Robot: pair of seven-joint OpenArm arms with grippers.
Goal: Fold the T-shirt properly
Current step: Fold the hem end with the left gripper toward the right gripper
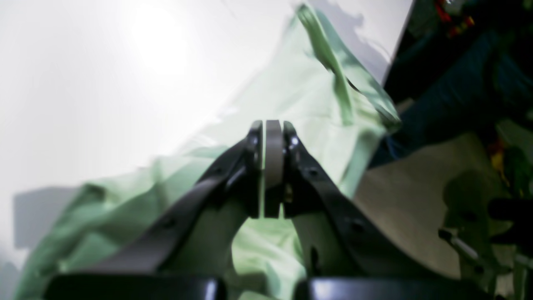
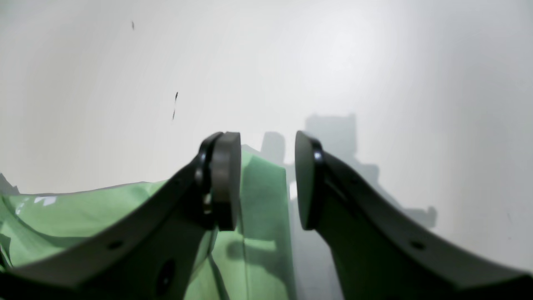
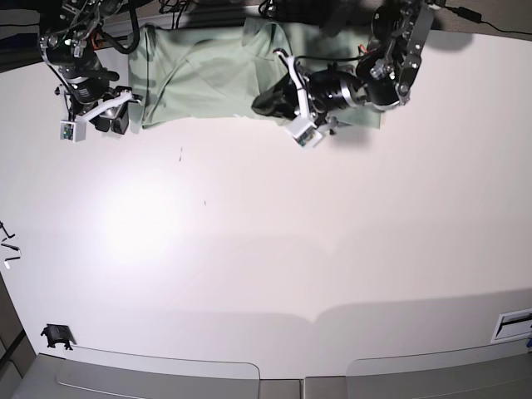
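Note:
The pale mint-green T-shirt lies rumpled along the far edge of the white table. In the left wrist view the T-shirt rises in a ridge ahead of my left gripper, whose pads are pressed together; no cloth shows clearly between them. In the base view the left gripper hangs over the shirt's near edge. My right gripper stands open above a corner of the T-shirt, which shows between its fingers without being touched. In the base view the right gripper is at the shirt's left end.
White table stretches toward the camera. Its far edge runs just past the shirt, with dark clutter and cables beyond. A small black object sits at the near left corner, and small loose parts lie at the left edge.

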